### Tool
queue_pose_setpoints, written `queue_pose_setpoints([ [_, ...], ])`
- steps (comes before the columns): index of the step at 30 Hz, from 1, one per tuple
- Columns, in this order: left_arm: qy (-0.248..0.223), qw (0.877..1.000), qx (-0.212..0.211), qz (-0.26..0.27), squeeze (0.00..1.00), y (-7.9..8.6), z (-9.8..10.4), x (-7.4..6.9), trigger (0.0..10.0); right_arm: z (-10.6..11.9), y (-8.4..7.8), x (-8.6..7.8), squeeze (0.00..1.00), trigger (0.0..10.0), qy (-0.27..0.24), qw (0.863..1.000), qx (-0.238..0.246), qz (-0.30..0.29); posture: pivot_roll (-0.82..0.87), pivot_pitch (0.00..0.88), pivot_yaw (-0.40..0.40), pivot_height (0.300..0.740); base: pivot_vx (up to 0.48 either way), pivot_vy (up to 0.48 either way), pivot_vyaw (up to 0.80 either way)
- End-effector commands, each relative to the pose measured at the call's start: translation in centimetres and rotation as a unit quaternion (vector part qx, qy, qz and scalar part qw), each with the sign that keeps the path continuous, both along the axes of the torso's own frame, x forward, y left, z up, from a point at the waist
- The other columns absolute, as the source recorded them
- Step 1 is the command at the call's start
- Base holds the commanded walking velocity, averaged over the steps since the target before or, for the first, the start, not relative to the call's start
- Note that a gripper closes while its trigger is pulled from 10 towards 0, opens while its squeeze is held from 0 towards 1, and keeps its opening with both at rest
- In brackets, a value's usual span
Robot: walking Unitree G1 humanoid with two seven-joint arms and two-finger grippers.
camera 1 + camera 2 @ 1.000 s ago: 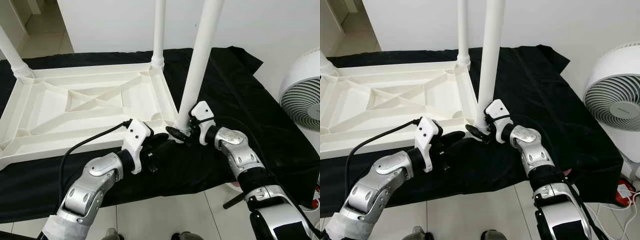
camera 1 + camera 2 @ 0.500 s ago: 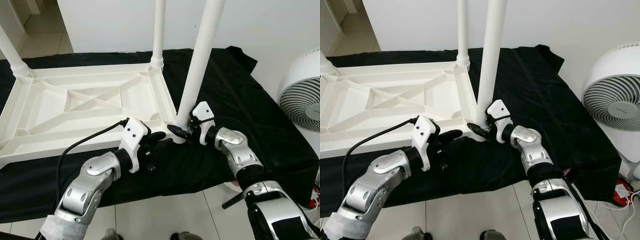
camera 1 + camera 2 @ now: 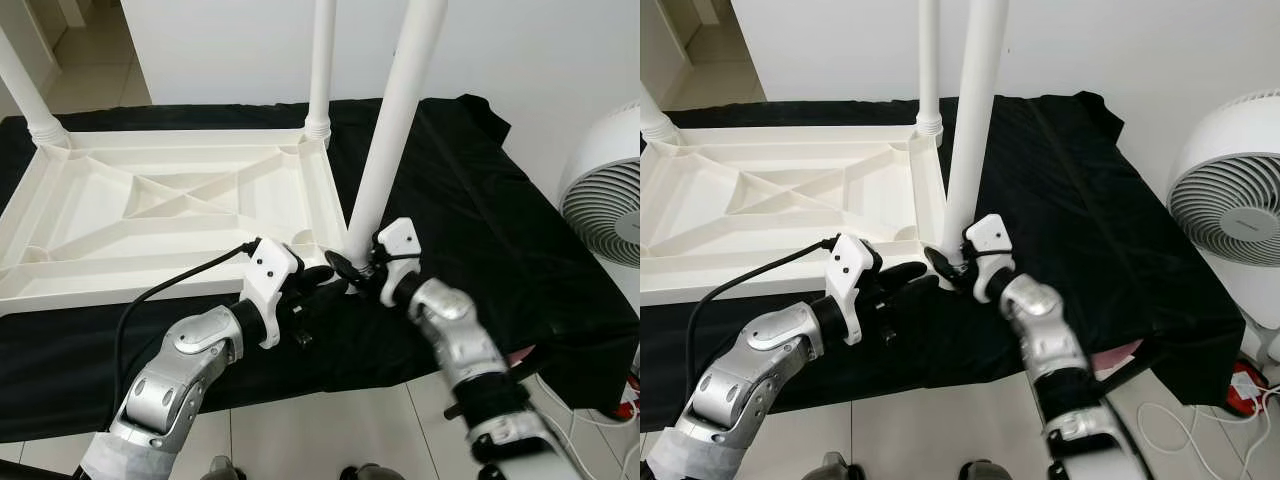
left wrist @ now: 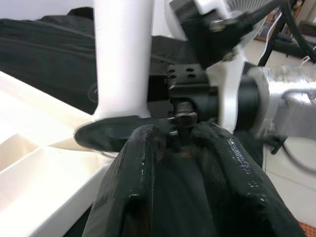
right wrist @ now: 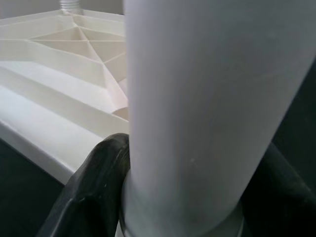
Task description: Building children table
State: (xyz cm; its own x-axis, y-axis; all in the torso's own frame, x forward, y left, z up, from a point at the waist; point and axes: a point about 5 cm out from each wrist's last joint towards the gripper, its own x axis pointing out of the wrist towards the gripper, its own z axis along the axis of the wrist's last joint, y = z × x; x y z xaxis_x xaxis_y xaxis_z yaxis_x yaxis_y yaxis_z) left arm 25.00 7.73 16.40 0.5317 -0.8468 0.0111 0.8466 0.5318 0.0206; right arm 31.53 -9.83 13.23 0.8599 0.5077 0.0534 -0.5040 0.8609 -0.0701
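- White plastic children's table top (image 3: 150,215): upside down, ribbed underside facing up, lying on the black cloth; fills the 9 to 12 o'clock part of the head views.
- Black cloth (image 3: 470,200): spread under the table top, reaching past it toward 3 o'clock, lying over a raised table above a pale tiled floor (image 3: 330,430).
- Near white round plastic table leg (image 3: 390,130): standing upright at the table top's near right corner, its foot at the scene's centre; tilts slightly to the right as it rises.
- Far white round table leg (image 3: 321,60): upright in the far right corner socket, at 12 o'clock.
- Third white table leg (image 3: 25,95): upright at the far left corner, at 10 o'clock.
- Right claw (image 3: 352,268): at the base of the near leg, its two black fingers spread around the leg and pinching it, one finger on each side; the right wrist view shows the leg close between the fingers (image 5: 94,182).
- Left claw (image 3: 318,280): at 6 o'clock of the near corner, just beside the right claw; fingers (image 4: 136,173) lie close together, a narrow gap between them, gripping nothing, tips reaching toward the leg's base.
- White round electric fan (image 3: 1230,200): standing on the floor at 3 o'clock, apart from the cloth's edge.
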Motion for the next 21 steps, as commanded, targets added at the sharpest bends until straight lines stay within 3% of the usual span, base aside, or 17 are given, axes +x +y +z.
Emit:
queue_pose_setpoints([
  [1, 0.007, 1.000, 0.006, -0.010, 0.00, -0.2, -0.3, -0.3, 10.0, -0.4, -1.0, -0.4, 0.00, 10.0, 0.020, 0.995, 0.028, -0.097, -0.03, 0.057, -0.017, 0.740, 0.000, 0.000, 0.00],
  [4, 0.007, 1.000, 0.006, -0.011, 0.00, -0.2, -0.3, -0.3, 10.0, -0.5, -1.3, -0.7, 0.00, 10.0, 0.014, 0.990, 0.022, -0.136, -0.03, 0.057, -0.017, 0.740, 0.000, 0.000, 0.00],
  [6, 0.007, 1.000, 0.006, -0.012, 0.00, -0.3, -0.4, -0.2, 10.0, -0.7, -1.9, -1.3, 0.00, 10.0, 0.016, 0.977, 0.026, -0.211, -0.03, 0.058, -0.021, 0.740, 0.000, 0.000, 0.00],
  [14, 0.008, 1.000, 0.006, -0.016, 0.00, -0.4, -0.5, -0.3, 10.0, -0.5, -1.6, -1.8, 0.00, 10.0, 0.023, 0.977, 0.023, -0.211, -0.04, 0.049, -0.024, 0.740, 0.000, 0.000, 0.00],
  [15, 0.008, 1.000, 0.006, -0.016, 0.00, -0.4, -0.5, -0.3, 10.0, -0.4, -1.6, -1.8, 0.89, 10.0, 0.022, 0.978, 0.027, -0.205, -0.04, 0.044, -0.026, 0.740, 0.000, 0.000, 0.00],
  [18, 0.007, 1.000, 0.006, -0.015, 0.00, -0.3, -0.5, -0.3, 10.0, -0.3, -1.5, -1.9, 0.89, 10.0, 0.021, 0.979, 0.029, -0.201, -0.04, 0.044, -0.026, 0.740, 0.000, 0.000, 0.00],
  [19, 0.006, 1.000, 0.007, -0.014, 0.00, -0.3, -0.5, -0.3, 10.0, 0.0, -1.5, -1.9, 1.00, 10.0, 0.020, 0.979, 0.039, -0.200, -0.03, 0.041, -0.030, 0.740, 0.000, 0.000, 0.00],
  [21, 0.006, 1.000, 0.008, -0.013, 0.00, -0.3, -0.5, -0.3, 10.0, 0.4, -1.6, -2.0, 1.00, 10.0, 0.015, 0.977, 0.043, -0.207, -0.03, 0.039, -0.032, 0.740, 0.000, 0.000, 0.00],
])
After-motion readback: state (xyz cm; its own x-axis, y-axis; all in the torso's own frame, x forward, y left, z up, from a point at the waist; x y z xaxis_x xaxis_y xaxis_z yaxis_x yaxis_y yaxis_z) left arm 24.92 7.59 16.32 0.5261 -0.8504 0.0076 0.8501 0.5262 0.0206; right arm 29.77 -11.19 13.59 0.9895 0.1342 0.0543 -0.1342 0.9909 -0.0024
